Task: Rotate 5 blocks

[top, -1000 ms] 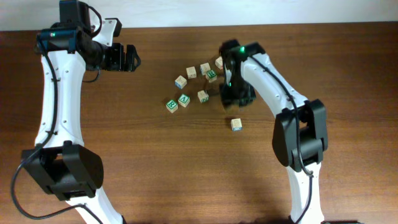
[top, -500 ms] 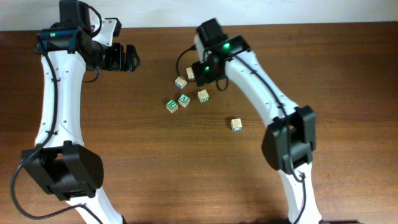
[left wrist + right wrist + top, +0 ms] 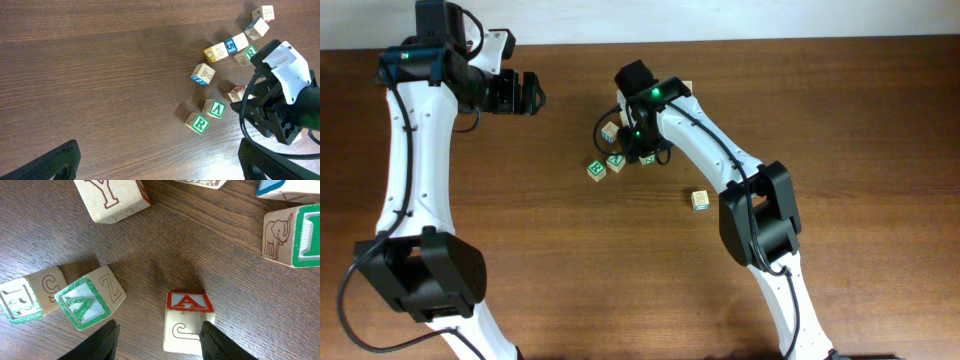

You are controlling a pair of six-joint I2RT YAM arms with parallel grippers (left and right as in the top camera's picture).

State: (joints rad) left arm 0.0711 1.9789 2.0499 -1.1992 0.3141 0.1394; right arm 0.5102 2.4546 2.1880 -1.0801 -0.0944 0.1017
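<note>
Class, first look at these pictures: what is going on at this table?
The right gripper is down among scattered alphabet blocks, jaws open on either side of a block with a red A, not clamped on it. The left gripper hangs open and empty off to the side, away from the blocks.

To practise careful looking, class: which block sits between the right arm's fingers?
The red A block, in the right wrist view: it alone sits between the dark fingers. The green-faced Z block lies outside them, to the left.
</note>
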